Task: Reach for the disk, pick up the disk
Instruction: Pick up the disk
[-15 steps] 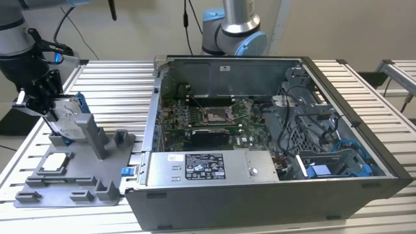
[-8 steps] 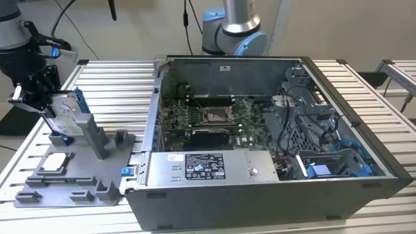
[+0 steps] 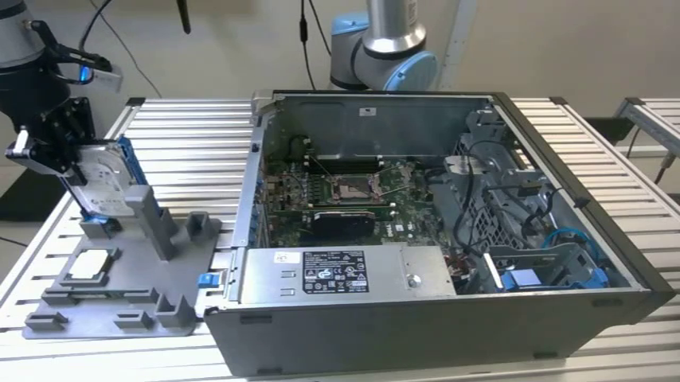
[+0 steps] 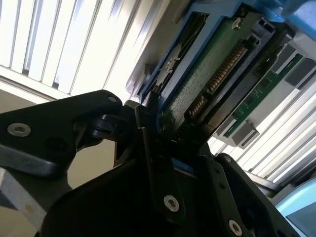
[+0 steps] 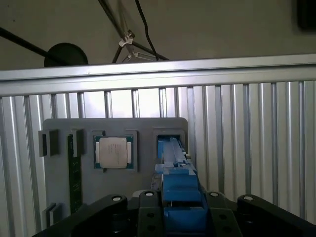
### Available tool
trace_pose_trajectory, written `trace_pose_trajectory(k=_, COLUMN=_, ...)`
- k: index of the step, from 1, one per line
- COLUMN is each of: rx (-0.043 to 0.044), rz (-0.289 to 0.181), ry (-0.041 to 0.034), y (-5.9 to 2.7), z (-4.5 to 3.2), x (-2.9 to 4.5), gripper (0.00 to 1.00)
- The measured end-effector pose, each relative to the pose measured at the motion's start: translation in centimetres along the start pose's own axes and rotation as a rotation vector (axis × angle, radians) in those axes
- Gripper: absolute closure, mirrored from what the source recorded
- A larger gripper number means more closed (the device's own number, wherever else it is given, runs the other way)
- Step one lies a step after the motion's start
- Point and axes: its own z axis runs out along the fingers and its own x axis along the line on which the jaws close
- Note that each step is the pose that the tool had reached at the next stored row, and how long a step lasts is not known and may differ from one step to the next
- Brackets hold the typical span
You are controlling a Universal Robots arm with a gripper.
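a slatted metal worktop [image 3: 181, 127] carries everything. an open computer case [image 3: 425, 334] lies on its side across the middle and towards the exterior view's right edge of the worktop, with its circuit board facing up. the robot arm [image 3: 21, 48] comes down over the worktop's edge at the exterior view's left. below it a grey holder tray [image 3: 127, 294] sits near the worktop's front corner on that same side, just beside the case.

the disk [image 3: 101, 177] stands on edge, slightly tilted, in a slot at the back end of the tray, its lower end down in the slot and its blue side rail facing the case. in the second wrist view its green underside [image 4: 207, 74] and connector row show; in the first wrist view its blue rail [image 5: 180, 190] runs up from between the fingers.

the pincer [image 3: 72, 169] is clenched on the disk's upper part, a black finger [image 4: 153, 163] lying flat against its edge.

a small square silver chip [image 3: 91, 263] rests in a pocket of the tray, well apart from the disk.
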Motion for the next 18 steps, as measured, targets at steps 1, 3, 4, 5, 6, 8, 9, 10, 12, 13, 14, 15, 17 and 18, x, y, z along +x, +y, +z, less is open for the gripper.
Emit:
trace_pose_trajectory(k=1, rx=0.0001, rz=0.000, ry=0.0000, y=0.00, z=-0.16, x=0.00, gripper=1.00)
trace_pose_trajectory(k=3, rx=-0.0001, rz=0.000, ry=0.0001, y=0.01, z=-0.49, x=0.00, gripper=1.00)
trace_pose_trajectory(k=4, rx=-0.0001, rz=0.000, ry=0.0001, y=0.01, z=-0.65, x=0.00, gripper=1.00)
trace_pose_trajectory(k=5, rx=-0.0001, rz=0.000, ry=0.0000, y=0.01, z=-0.81, x=0.00, gripper=1.00)
trace_pose_trajectory(k=6, rx=0.0000, rz=0.000, ry=0.0000, y=0.01, z=-0.97, x=0.00, gripper=1.00)
trace_pose_trajectory(k=8, rx=0.0000, rz=0.000, ry=0.0000, y=0.02, z=-1.32, x=-0.01, gripper=1.00)
trace_pose_trajectory(k=9, rx=0.0000, rz=0.000, ry=0.0000, y=0.02, z=-1.48, x=0.00, gripper=1.00)
trace_pose_trajectory(k=10, rx=0.0000, rz=0.000, ry=0.0000, y=0.02, z=-1.65, x=-0.01, gripper=1.00)
trace_pose_trajectory(k=12, rx=-0.0001, rz=0.000, ry=0.0001, y=0.02, z=-1.98, x=0.00, gripper=1.00)
trace_pose_trajectory(k=13, rx=0.0000, rz=0.000, ry=0.0000, y=0.03, z=-2.15, x=-0.01, gripper=1.00)
trace_pose_trajectory(k=14, rx=0.0001, rz=0.000, ry=0.0000, y=0.03, z=-2.31, x=-0.01, gripper=1.00)
trace_pose_trajectory(k=15, rx=0.0000, rz=0.000, ry=0.0000, y=0.03, z=-2.49, x=-0.01, gripper=1.00)
trace_pose_trajectory(k=17, rx=0.0000, rz=0.000, ry=0.0000, y=0.03, z=-2.80, x=0.00, gripper=1.00)
trace_pose_trajectory(k=18, rx=-0.0001, rz=0.000, ry=0.0000, y=0.03, z=-2.96, x=0.00, gripper=1.00)
